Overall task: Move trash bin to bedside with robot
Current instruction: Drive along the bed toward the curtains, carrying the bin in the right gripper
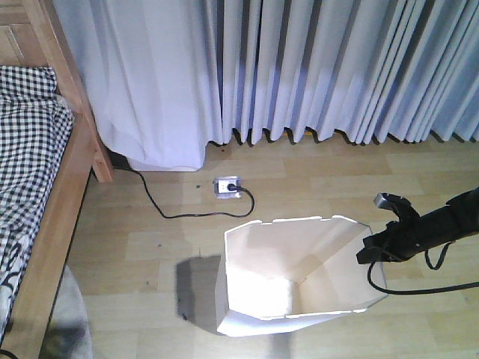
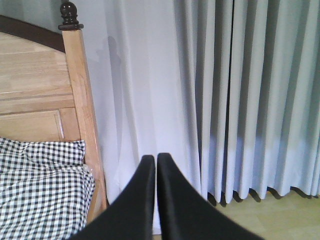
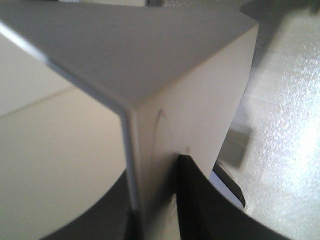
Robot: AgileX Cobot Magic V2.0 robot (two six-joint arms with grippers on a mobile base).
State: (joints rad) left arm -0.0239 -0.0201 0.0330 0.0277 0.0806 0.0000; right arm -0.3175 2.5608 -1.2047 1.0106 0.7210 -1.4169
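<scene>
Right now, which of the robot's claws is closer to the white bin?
Right. The right claw clamps the wall of the trash bin at its rim; the left claw, shut, faces the curtains beside the bed, no bin in its view.

The right arm (image 1: 440,222) is extended in from the right side. The right gripper (image 1: 370,253) is clamped over the wall of the trash bin (image 1: 262,262), fingers (image 3: 205,210) set either side. The left gripper (image 2: 154,159) is held level, fingers pressed together

I note the trash bin (image 1: 299,277) as thin, smooth, matt white plastic. At nine o'clock, the bed frame (image 1: 63,194) is smooth light wood and the bedding (image 1: 26,142) checked cloth; the floor (image 1: 135,247) looks glossy.
</scene>
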